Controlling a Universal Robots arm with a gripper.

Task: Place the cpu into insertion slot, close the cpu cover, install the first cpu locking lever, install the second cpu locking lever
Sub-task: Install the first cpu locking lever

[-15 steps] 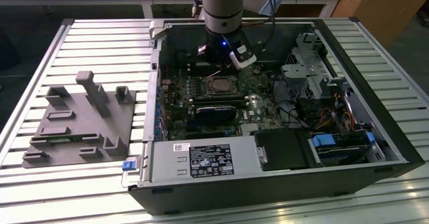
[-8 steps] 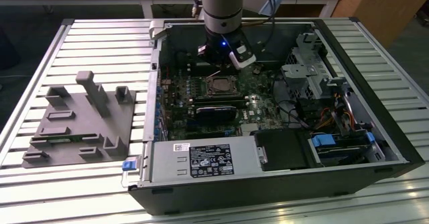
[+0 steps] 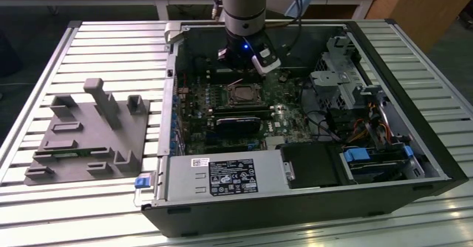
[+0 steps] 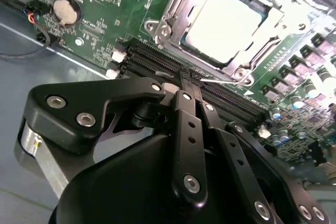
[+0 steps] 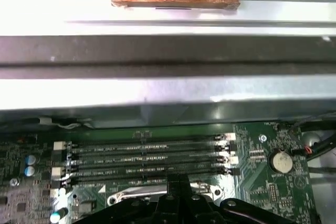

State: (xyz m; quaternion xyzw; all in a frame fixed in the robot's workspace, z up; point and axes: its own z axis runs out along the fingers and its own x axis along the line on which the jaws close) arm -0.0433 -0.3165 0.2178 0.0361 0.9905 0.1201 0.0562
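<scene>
The cpu [image 4: 223,22] already sits in the insertion slot [image 3: 242,95], its pale metal top framed by the cpu cover [image 4: 173,22], which appears to lie flat over it. Judging by this, the placing and the cover closing are done, and the work in hand is one of the locking levers.

In the second wrist view the end effector [image 4: 191,85] hangs just beside the slot, over the black memory slots [image 4: 157,61] that run along one edge of it. Its fingers [image 4: 184,124] are pressed together, and a thin silvery lever rod [image 4: 218,81] shows right at their tips; whether they pinch it or merely press on it I cannot tell.

The next move calls for a small, firm push that guides the rod toward the slot without sliding onto the memory slots.
</scene>
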